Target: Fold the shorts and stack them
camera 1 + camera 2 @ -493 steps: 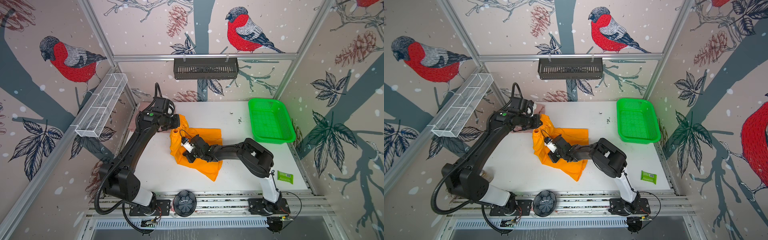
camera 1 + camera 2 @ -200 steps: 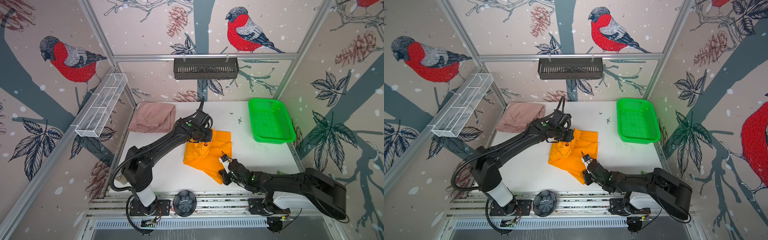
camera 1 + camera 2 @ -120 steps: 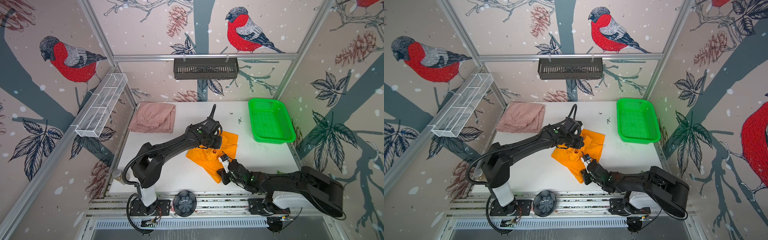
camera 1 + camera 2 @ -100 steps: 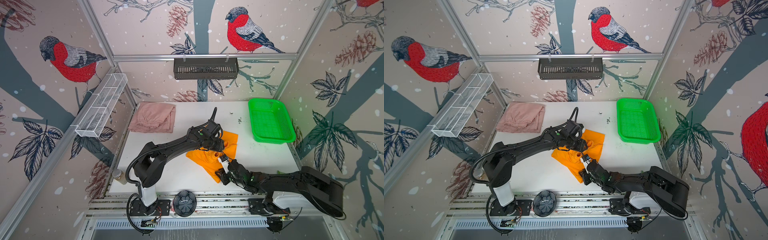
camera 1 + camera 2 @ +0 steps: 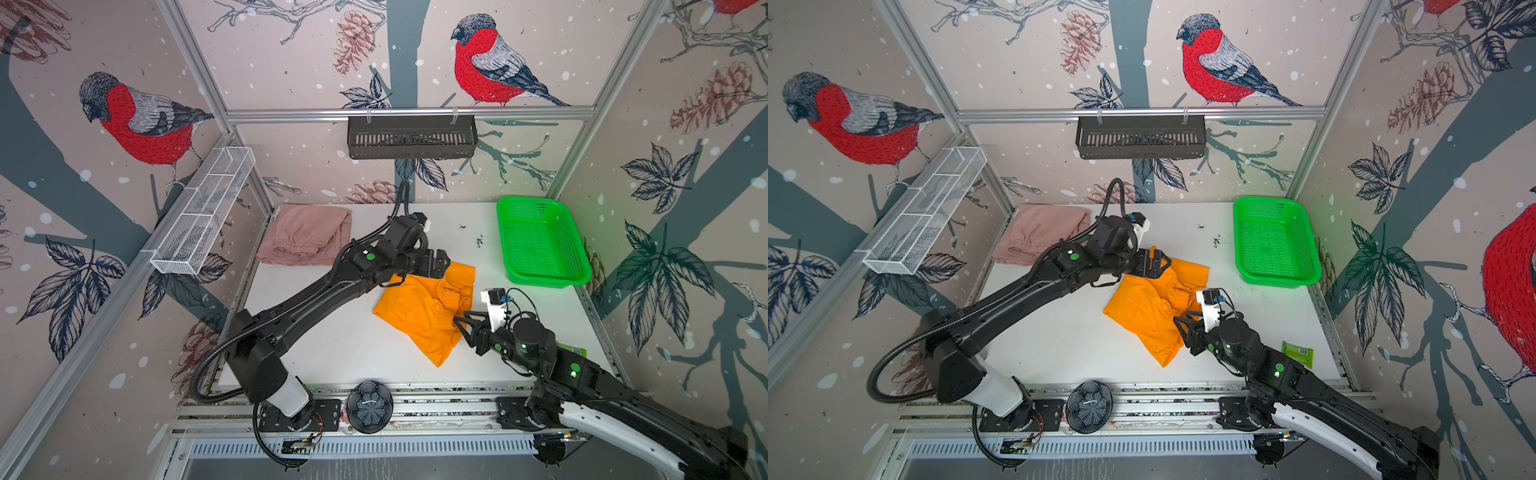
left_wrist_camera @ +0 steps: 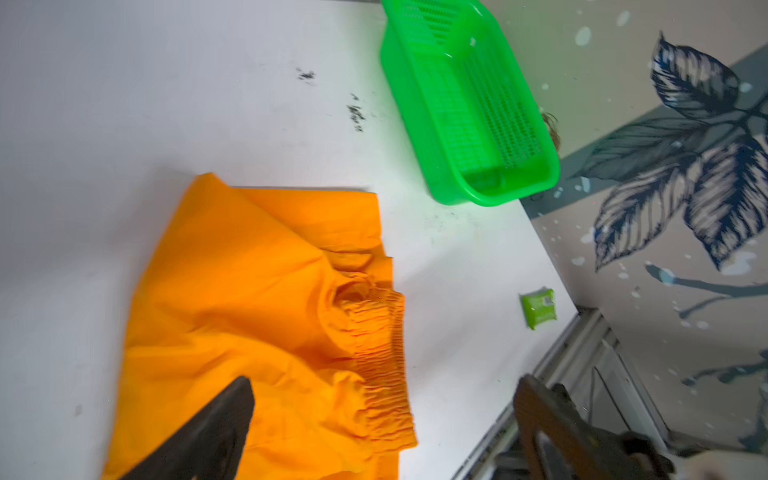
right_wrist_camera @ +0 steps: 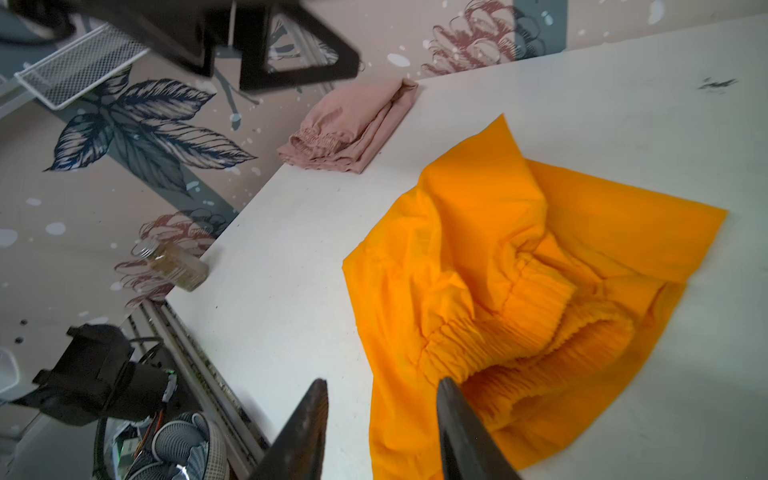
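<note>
Both my tools empty: left gripper (image 5: 437, 265) wide open over far edge of orange shorts (image 5: 419, 316), right gripper (image 5: 463, 329) partly open at near edge. Orange shorts rumpled, middle of table (image 5: 332, 349) (pink shorts (image 5: 303, 241) already folded, far-left corner). Fold step in hand. Next: grip waistband, fold flat, stack on pink.

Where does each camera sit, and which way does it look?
Both top views: high in front, looking down on the table and orange shorts; left arm and right arm show.
Left wrist: on the left arm, looking past its open left pincer at the orange shorts and green basket.
Right wrist: on the right arm, looking past the open right pincer over the orange shorts toward the pink shorts.
Shared: all show the orange shorts.
</note>
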`<control>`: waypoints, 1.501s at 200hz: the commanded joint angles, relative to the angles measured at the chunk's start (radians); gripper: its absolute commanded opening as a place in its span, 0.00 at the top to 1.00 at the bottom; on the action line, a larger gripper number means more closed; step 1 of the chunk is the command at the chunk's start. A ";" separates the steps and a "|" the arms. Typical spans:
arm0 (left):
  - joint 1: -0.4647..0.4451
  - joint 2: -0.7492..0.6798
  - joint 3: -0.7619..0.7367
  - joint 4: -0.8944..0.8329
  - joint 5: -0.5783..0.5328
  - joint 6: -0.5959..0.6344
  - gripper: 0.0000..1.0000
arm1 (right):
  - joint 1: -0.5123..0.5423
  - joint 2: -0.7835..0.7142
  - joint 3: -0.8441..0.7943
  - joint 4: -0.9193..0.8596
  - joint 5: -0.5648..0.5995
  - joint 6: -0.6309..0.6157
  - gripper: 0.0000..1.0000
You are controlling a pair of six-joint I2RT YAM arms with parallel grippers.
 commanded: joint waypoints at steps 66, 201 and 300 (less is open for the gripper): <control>-0.086 -0.045 -0.350 0.380 0.043 0.063 0.41 | -0.374 0.697 0.424 0.094 -0.309 -0.255 0.55; -0.312 0.202 -0.501 0.481 0.022 0.035 0.68 | -0.555 0.798 0.018 0.376 -0.398 -0.070 0.69; -0.208 -0.046 -0.340 0.118 -0.271 -0.081 0.03 | -0.437 0.944 0.539 0.151 -0.422 -0.379 0.36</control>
